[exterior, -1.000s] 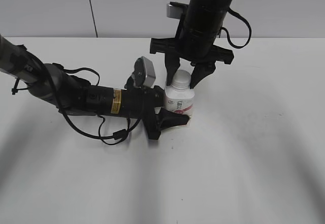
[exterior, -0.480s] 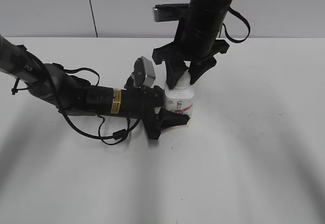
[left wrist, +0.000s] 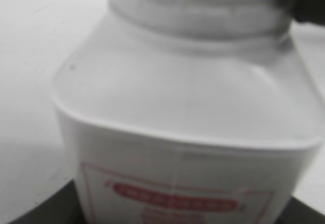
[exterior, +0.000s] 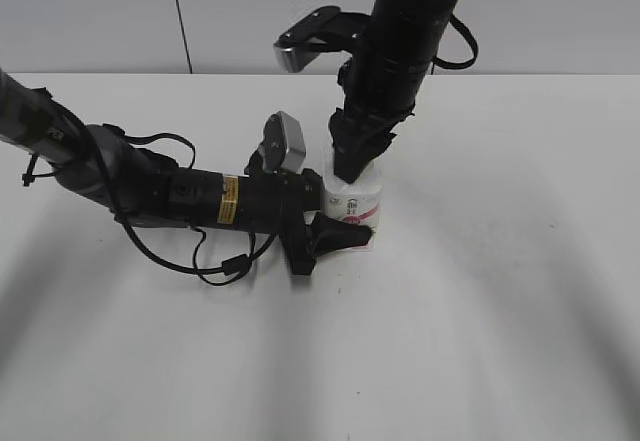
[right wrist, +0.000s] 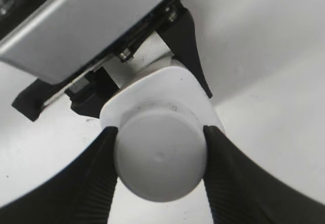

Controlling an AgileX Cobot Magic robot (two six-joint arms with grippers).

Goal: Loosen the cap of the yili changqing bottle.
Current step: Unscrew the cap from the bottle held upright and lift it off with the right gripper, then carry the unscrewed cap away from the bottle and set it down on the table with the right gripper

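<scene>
Right, bottle [exterior: 352, 204] upright mid-desk [exterior: 500, 311], left pincer [exterior: 335, 226] clamped low on body; right pincer [right wrist: 160, 155] clamped on cap [right wrist: 161, 159]; looks light, slick plastic; ribbed rim's prob. best hold.

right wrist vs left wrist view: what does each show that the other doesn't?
Right wrist only: the cap seen from above, the right hand with a finger pressed against each side of it, and the left arm's camera housing behind the bottle.

Left wrist only: the bottle's front with its pink-red label, and the ribbed neck just below the cap.

Both: the yili changqing bottle, its white shoulder, and the white table.
</scene>
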